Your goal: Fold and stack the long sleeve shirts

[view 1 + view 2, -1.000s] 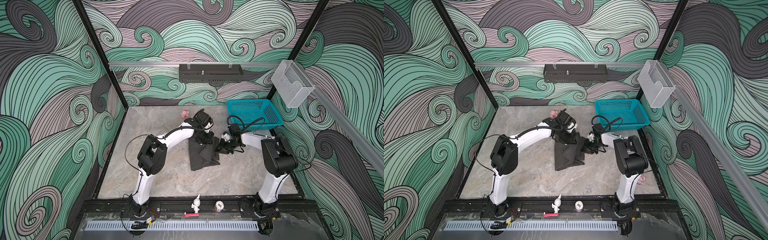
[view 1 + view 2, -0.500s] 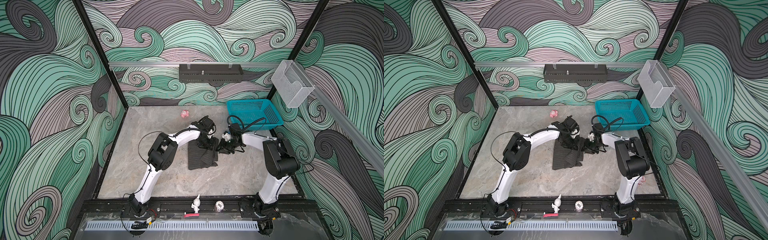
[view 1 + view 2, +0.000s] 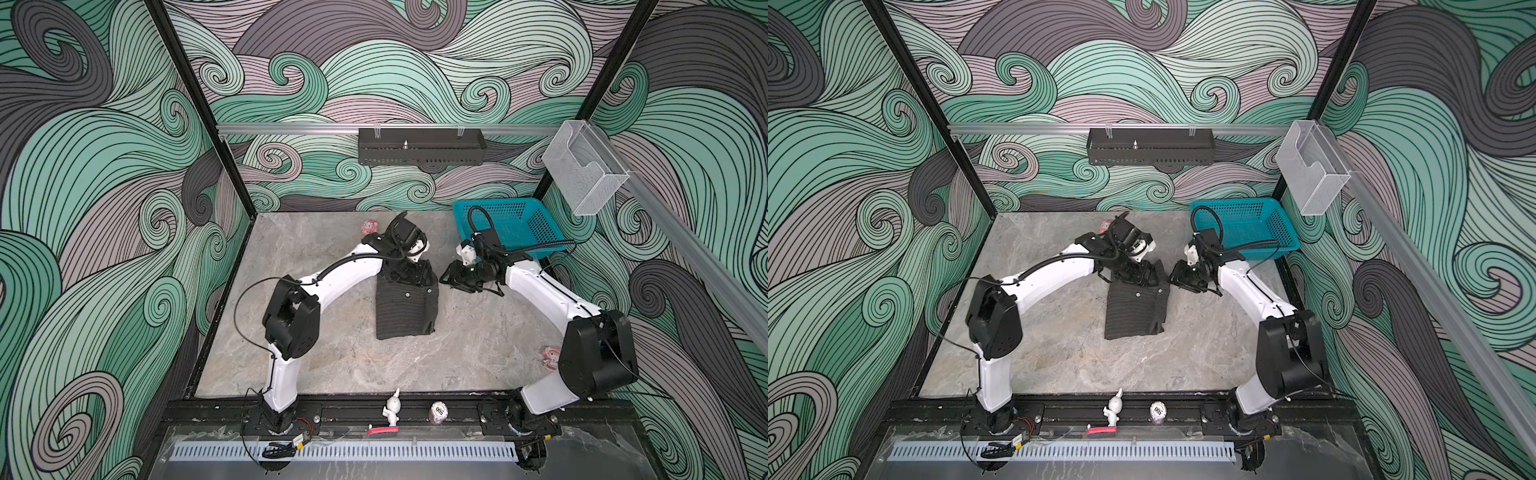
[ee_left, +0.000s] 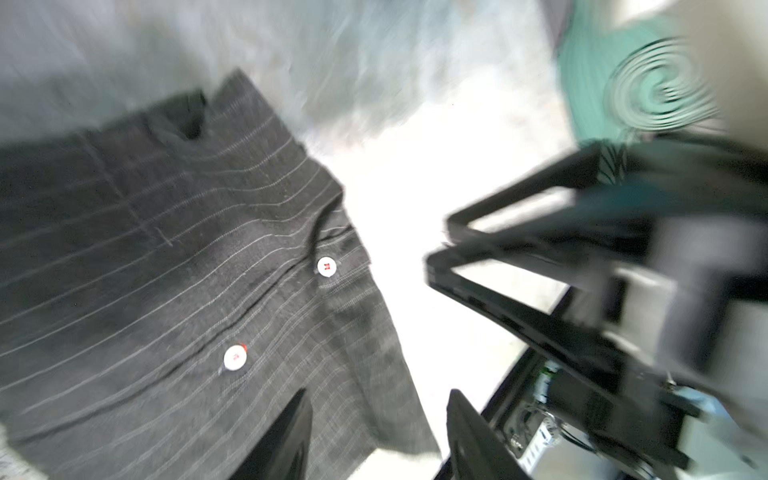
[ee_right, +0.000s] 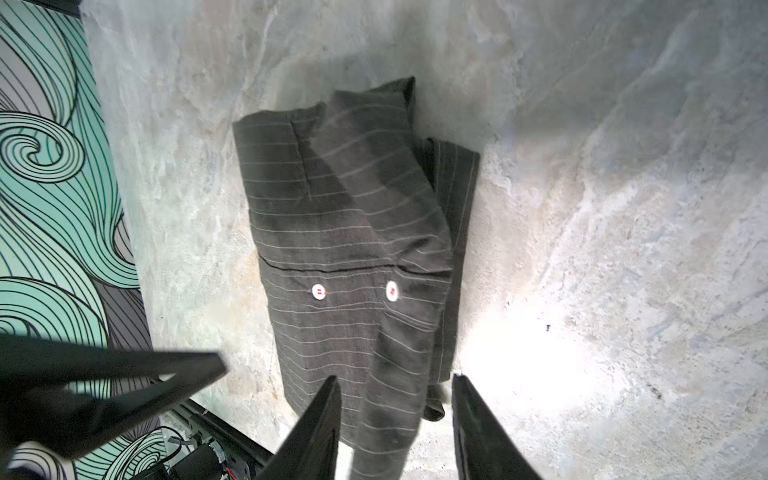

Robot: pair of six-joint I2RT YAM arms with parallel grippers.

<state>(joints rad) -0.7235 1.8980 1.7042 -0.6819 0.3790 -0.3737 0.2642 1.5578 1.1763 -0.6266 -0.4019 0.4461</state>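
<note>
One long sleeve shirt point(image 3: 405, 309) point(image 3: 1136, 309) lies folded into a dark pinstriped rectangle mid-table, two white buttons up. In both top views my left gripper point(image 3: 409, 274) point(image 3: 1136, 275) hovers over its far edge. In the left wrist view that gripper point(image 4: 378, 415) is open, the shirt point(image 4: 166, 257) lying beneath it. My right gripper point(image 3: 448, 278) point(image 3: 1177, 276) sits just off the shirt's far right corner. Its wrist view shows it point(image 5: 395, 386) open, a strip of the shirt point(image 5: 353, 232) running loose between the fingers.
A teal mesh basket point(image 3: 511, 224) stands at the back right, behind the right arm. A small pink toy point(image 3: 369, 227) lies at the back, another point(image 3: 550, 357) at the right edge. A white figurine point(image 3: 392, 411) and a small egg point(image 3: 438, 412) stand on the front rail.
Both grippers have opened and let go of the cloth. The left gripper swung right and then back over the shirt's far edge, and the shirt now lies squarer.
</note>
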